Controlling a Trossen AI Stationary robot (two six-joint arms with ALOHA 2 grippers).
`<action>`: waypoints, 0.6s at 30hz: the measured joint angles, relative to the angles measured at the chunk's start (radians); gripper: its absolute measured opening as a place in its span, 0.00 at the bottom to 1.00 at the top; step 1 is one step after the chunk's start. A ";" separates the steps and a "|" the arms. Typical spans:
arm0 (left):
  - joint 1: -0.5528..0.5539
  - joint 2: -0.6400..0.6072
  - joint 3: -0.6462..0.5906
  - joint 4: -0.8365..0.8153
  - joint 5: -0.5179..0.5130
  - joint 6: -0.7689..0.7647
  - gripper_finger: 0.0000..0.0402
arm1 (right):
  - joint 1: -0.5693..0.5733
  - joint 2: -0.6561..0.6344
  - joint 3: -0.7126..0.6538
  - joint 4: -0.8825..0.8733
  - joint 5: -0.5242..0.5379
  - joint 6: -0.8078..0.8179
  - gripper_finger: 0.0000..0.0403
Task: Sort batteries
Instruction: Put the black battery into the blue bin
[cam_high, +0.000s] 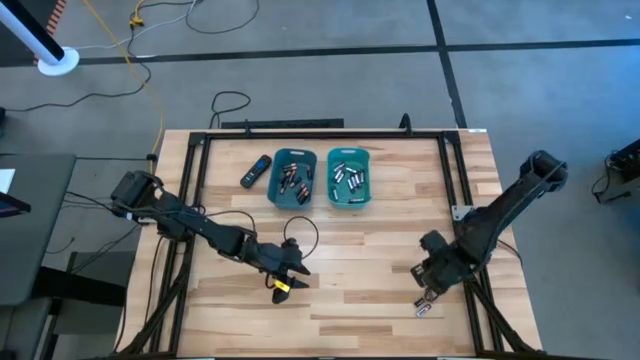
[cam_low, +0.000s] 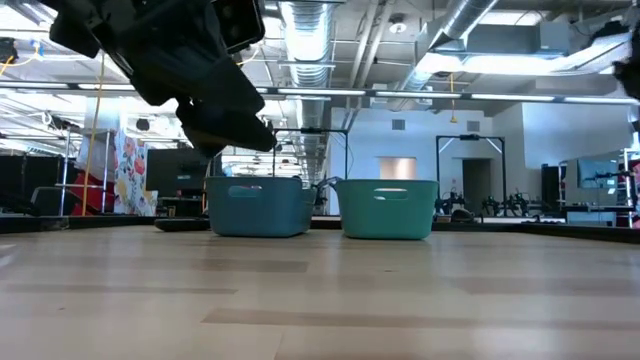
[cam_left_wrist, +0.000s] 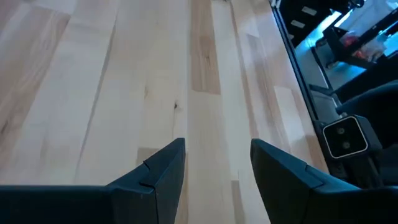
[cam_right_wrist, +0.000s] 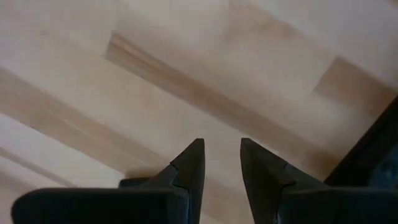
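Two teal bins stand side by side at the table's far middle. The left bin (cam_high: 275, 190) holds several dark batteries (cam_high: 293, 180) with copper ends. In the right bin (cam_high: 366, 190) lie several silvery batteries (cam_high: 349, 178). The low view shows only the walls of the left bin (cam_low: 258, 205) and the right bin (cam_low: 388, 208). My left gripper (cam_high: 293, 272) (cam_left_wrist: 217, 162) hovers open over bare wood near the table's middle, slanting down. My right gripper (cam_high: 428, 296) (cam_right_wrist: 222, 158) points down over the near right of the table, its fingers a little apart with nothing between them.
A flat black remote-like device (cam_high: 256, 171) lies left of the bins. A black frame (cam_high: 445, 170) runs along the table's sides. A small pale thing (cam_high: 423, 309) shows just near of my right gripper; what it is I cannot tell. Bare wood (cam_high: 360, 250) lies between the arms.
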 joint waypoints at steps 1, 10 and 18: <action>-0.006 0.005 0.004 -0.001 -0.008 -0.008 0.44 | 0.022 0.015 0.000 0.008 0.000 0.033 0.29; -0.028 0.004 0.014 0.046 -0.062 -0.016 0.44 | 0.142 0.134 0.000 0.107 -0.003 0.258 0.29; -0.028 0.004 0.014 0.051 -0.063 -0.022 0.44 | 0.149 0.236 0.000 0.202 -0.002 0.261 0.29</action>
